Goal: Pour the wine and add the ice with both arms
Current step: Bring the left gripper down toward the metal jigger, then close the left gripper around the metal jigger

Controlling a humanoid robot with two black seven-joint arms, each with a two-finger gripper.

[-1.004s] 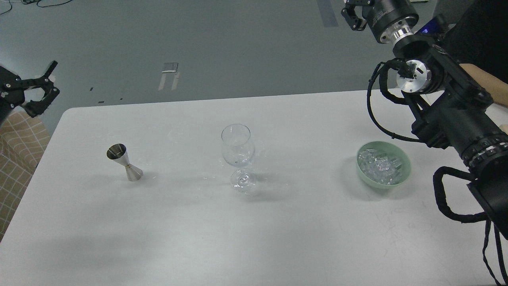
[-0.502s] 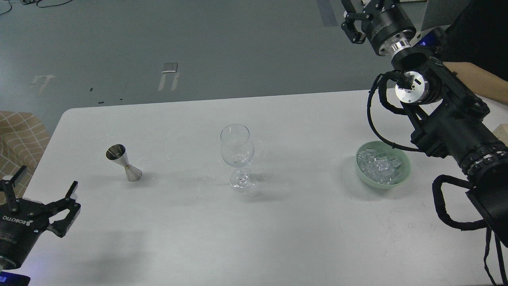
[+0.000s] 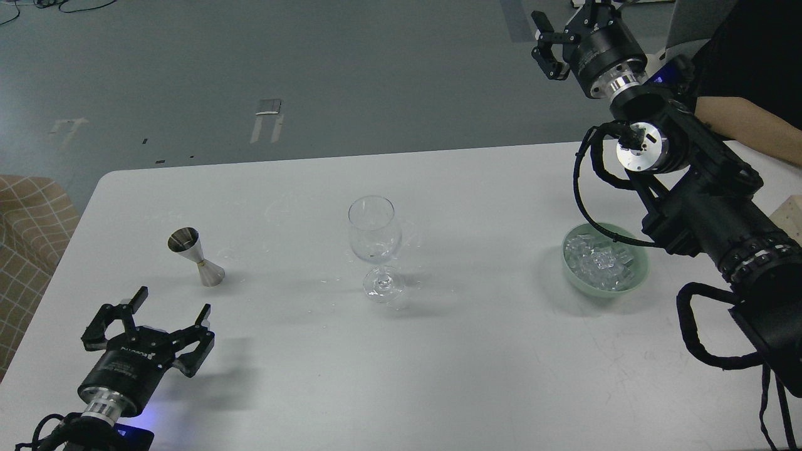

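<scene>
A clear stemmed wine glass (image 3: 374,238) stands upright mid-table. I cannot make out any wine in it. A steel jigger (image 3: 195,257) stands to its left. A pale green bowl (image 3: 634,283) at the right holds several clear ice cubes (image 3: 598,263). My left gripper (image 3: 172,304) is open and empty, low over the front left of the table, below the jigger. My right gripper (image 3: 564,28) is open and empty, raised beyond the table's far edge, well above and behind the bowl.
The white table (image 3: 438,363) has its far edge and rounded left corner in view. A checked fabric seat (image 3: 25,219) stands off the left edge. A person's forearm (image 3: 745,125) reaches in at the right, behind my right arm.
My left gripper has swung from the upper left edge down to the front left of the table, then rightward toward the jigger. My right gripper has shifted slightly left and lower.
</scene>
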